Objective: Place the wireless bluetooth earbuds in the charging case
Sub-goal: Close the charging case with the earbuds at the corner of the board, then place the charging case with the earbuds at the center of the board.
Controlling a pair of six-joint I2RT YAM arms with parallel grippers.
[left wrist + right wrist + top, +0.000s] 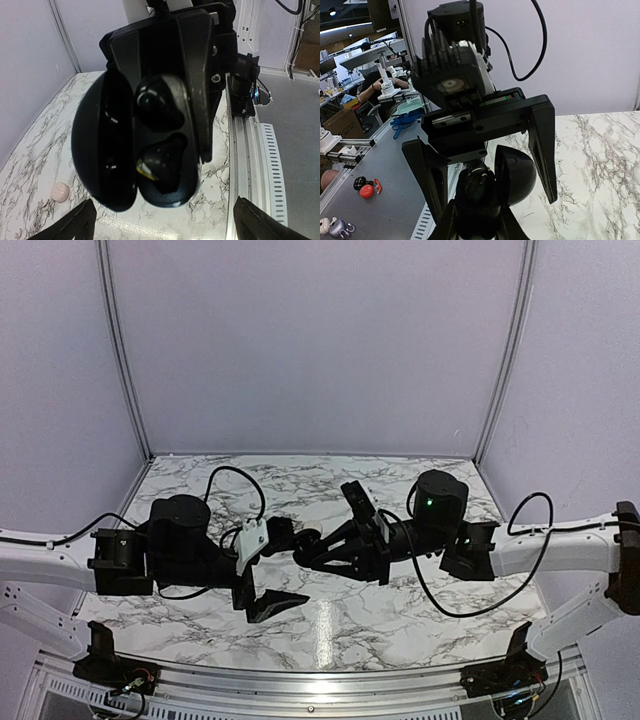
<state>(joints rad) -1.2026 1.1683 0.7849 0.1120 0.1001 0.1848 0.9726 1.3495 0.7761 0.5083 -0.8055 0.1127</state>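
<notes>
Charging case [150, 135], a black clamshell with its lid [100, 145] swung open, hangs above the marble table [30, 165], pinched across its body by the right gripper [477, 220], whose jaws are clamped tight on it. The two earbuds [155, 100] appear to sit in its sockets, though how deep the lower one sits is hard to judge. The left gripper [167, 222] faces the open case with its claw spread wide, holding nothing. The case is tipped on its side, so a loose bud could slide out and fall to the table, and a careless push from the left fingers could twist the case in that narrow pinch or knock the lid. Only the left wrist view looks into the sockets and catches a small pale round object [61, 191] on the table. The top view shows just a dark cluster aloft.
</notes>
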